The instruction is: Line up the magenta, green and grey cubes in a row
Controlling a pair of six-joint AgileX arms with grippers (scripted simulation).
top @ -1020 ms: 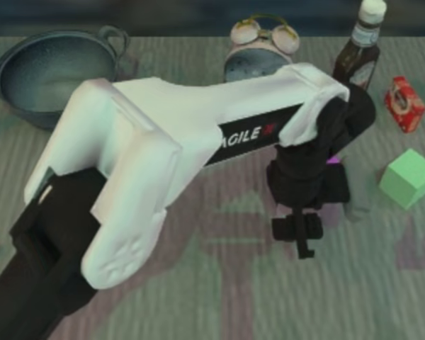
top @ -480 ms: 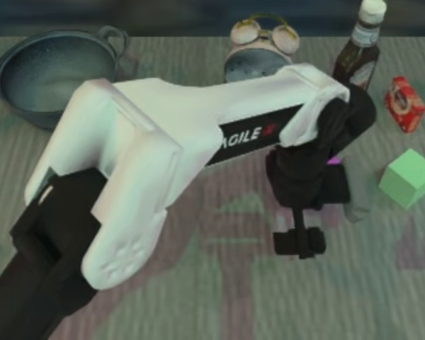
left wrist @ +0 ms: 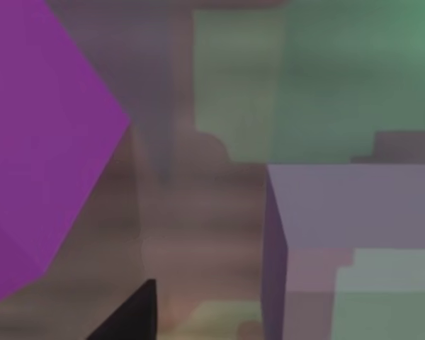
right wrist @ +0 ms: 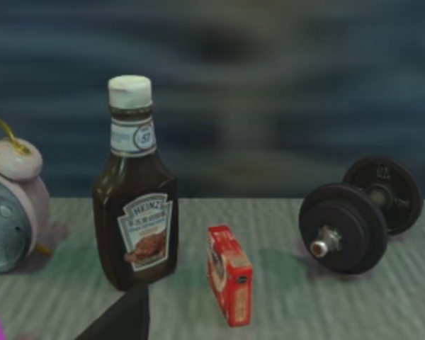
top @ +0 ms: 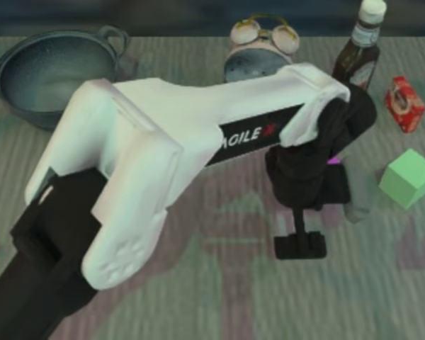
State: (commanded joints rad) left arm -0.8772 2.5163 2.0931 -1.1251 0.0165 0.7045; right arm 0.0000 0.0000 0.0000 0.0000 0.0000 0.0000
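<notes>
Overhead, one container: a dark two-handled pot (top: 53,71) at the far left of the table (top: 219,297). Its pale inner floor shows in part.

Left arm (top: 163,156): the white AgileX link runs from the near left corner diagonally across the table towards the far right. Its dark wrist bends down right of centre. The left hand (top: 299,242) sits low at the near end of that dark assembly, right over the grey cube. Whether it is open or closed, I cannot tell from any view.

The magenta cube (left wrist: 42,156) lies almost wholly hidden under the left wrist in the top view, with only a thin magenta sliver visible at the wrist's right edge. In the left wrist view it is close to the camera and stands apart from the grey cube (top: 358,207), with bare table between them. The grey cube lies under the left hand. The green cube (top: 409,177) sits further right, near the table's right edge and apart from the grey one.

Along the far edge are an alarm clock (top: 262,46), a brown sauce bottle (top: 359,53) and a small red carton (top: 404,104). The right wrist view adds a black dumbbell (right wrist: 358,216) beyond the carton.

Right hand (right wrist: 120,319): only a dark tip shows in its own wrist view, so I cannot tell its state. The right arm does not appear in the top view.
</notes>
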